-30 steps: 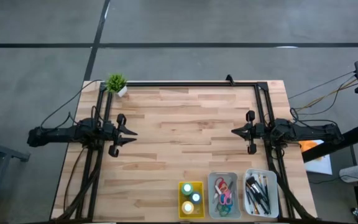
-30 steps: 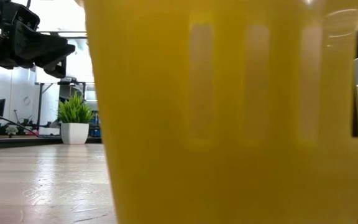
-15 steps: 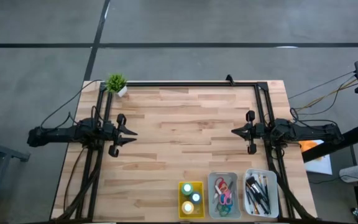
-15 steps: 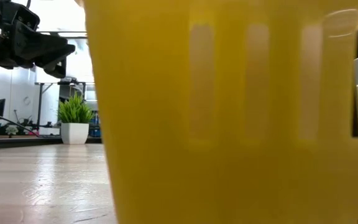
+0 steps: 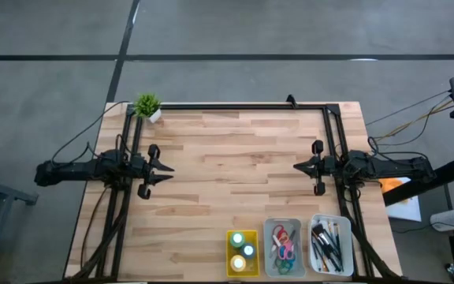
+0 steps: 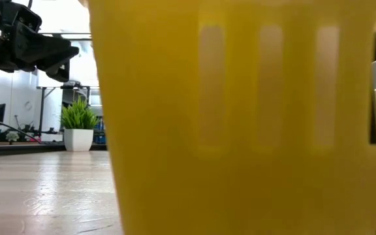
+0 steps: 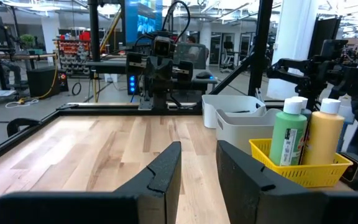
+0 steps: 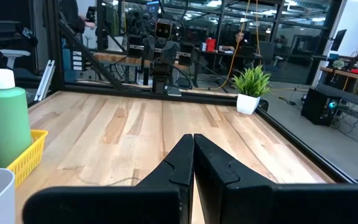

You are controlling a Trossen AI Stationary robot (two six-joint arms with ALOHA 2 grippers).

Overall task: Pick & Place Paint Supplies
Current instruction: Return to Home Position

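We see the left gripper and the right gripper facing each other across the table, well apart. The potted plant stands at the corner near the left gripper. Nearer the right gripper, along the opposite edge, sit three trays in a row. The paint bottles are in the tray farthest from it, the scissors in the middle tray and the brushes in the nearest tray.

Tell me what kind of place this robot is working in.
Probably a robotics lab or workshop: a framed wooden table with the left gripper and right gripper parked at its sides, stocked equipment shelves in the room beyond, and a bare concrete floor.
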